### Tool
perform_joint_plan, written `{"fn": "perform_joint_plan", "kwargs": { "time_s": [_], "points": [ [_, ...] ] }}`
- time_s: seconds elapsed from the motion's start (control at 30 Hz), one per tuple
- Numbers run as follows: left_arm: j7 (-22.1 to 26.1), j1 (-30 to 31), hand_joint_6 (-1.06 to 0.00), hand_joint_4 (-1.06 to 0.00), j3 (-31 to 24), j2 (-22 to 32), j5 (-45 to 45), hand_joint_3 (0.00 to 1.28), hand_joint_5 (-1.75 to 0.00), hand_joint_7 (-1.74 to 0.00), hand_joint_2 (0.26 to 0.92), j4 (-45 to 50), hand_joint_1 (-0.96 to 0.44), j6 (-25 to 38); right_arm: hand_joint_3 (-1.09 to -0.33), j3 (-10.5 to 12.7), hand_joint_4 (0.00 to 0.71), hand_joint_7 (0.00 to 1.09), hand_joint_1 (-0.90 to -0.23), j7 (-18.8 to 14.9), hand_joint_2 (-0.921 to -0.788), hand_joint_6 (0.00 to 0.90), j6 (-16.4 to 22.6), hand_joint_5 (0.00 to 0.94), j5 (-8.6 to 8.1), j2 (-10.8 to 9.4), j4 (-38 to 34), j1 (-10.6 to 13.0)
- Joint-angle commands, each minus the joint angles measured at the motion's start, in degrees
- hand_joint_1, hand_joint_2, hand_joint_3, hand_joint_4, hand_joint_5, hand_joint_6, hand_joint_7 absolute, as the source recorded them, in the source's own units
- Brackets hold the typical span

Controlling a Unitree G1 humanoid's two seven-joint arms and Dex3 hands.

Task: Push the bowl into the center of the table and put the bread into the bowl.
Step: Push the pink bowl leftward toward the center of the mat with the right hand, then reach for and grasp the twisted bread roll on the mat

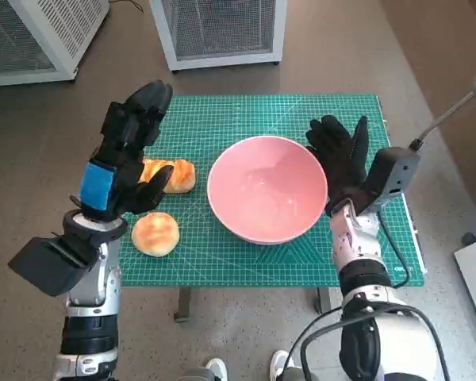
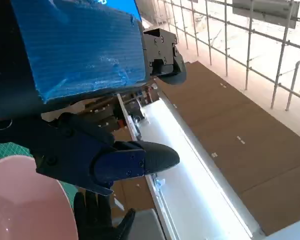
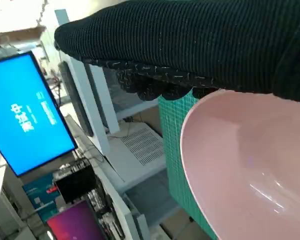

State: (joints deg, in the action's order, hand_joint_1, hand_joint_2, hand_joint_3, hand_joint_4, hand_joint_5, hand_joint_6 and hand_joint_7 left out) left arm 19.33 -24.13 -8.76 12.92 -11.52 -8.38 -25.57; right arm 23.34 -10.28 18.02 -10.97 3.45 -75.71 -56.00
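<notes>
A: Where does the bowl (image 1: 267,189) sit?

B: On the green mat (image 1: 222,111) that covers the tabletop, about at its middle, so I'd judge the push as done or nearly so. The right hand (image 1: 343,159) stands just beside the bowl's right rim, fingers spread and holding nothing. I cannot tell whether it touches the rim.

A: And the bread?

B: All of it lies left of the bowl. One round roll (image 1: 155,233) sits near the mat's front edge, well apart from the bowl. One longer loaf lies farther back, closer to the bowl's left rim.

A: Which hand is nearer to them?

B: The left hand (image 1: 127,155), clearly. It hovers above the longer loaf, fingers apart, gripping nothing. The round roll lies toward the robot from it. The bowl stands between the right hand and all the bread.

A: So the pick falls to the left?

B: That's my judgement: straight down for the loaf, then rightward to the bowl.
</notes>
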Motion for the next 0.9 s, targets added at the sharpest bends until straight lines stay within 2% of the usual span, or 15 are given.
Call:
{"fn": "perform_joint_plan", "kwargs": {
  "time_s": [0.03, 0.27, 0.47, 0.6, 0.73, 0.8, 0.9],
  "points": [
    [-0.7, 1.0, -0.04, -0.22, -0.4, 0.0, -0.5, 0.46, -0.02, -0.57, 0.921, 1.1, -0.67, 0.7, -0.711, -0.2, 0.133, 0.35, -0.44, -0.9, -0.921, 0.072, -1.2, 0.004, 0.36, 0.0, -0.7, -0.3],
    [-1.0, 1.0, -0.05, -0.22, -0.3, -0.1, -0.4, 0.45, -0.02, -0.57, 0.921, 0.7, -0.66, 1.1, -0.726, -0.4, 0.14, 0.36, -0.43, -1.5, -0.921, 0.08, 0.7, 0.005, 0.48, 1.0, 0.1, -0.9],
    [-1.0, 0.5, -0.05, -0.22, -0.5, 0.4, -0.2, 0.45, -0.02, -0.56, 0.921, 0.3, -0.65, 1.6, -0.733, -1.1, 0.148, 0.36, -0.436, -3.5, -0.921, 0.077, 6.2, 0.008, 0.37, 1.3, 2.2, -1.6],
    [-1.3, -0.2, -0.05, -0.22, -0.8, 1.3, 0.8, 0.45, -0.02, -0.56, 0.921, -0.2, -0.65, 1.7, -0.716, -1.6, 0.157, 0.41, -0.466, -7.3, -0.921, 0.052, 11.8, 0.006, -0.11, 2.1, 4.1, -1.4],
    [-2.5, -1.4, -0.05, -0.22, -1.0, 4.2, 5.6, 0.44, -0.01, -0.55, 0.921, -1.9, -0.64, 0.0, -0.689, -1.7, 0.162, 0.44, -0.506, -11.8, -0.921, 0.04, 17.7, 0.005, -1.2, 2.6, 6.5, -0.9],
    [-3.5, -2.1, -0.03, -0.21, -0.9, 7.1, 10.1, 0.43, -0.01, -0.53, 0.921, -3.1, -0.64, -1.1, -0.674, -1.8, 0.178, 0.46, -0.526, -14.1, -0.921, 0.039, 20.7, 0.012, -1.87, 2.6, 8.1, -0.6],
    [-5.1, -2.8, -0.01, -0.17, -0.3, 12.5, 18.1, 0.4, -0.01, -0.44, 0.921, -2.6, -0.63, 0.9, -0.665, -2.2, 0.198, 0.47, -0.536, -17.6, -0.921, 0.043, 25.0, 0.02, -2.83, 2.6, 11.4, 0.4]
  ]
}}
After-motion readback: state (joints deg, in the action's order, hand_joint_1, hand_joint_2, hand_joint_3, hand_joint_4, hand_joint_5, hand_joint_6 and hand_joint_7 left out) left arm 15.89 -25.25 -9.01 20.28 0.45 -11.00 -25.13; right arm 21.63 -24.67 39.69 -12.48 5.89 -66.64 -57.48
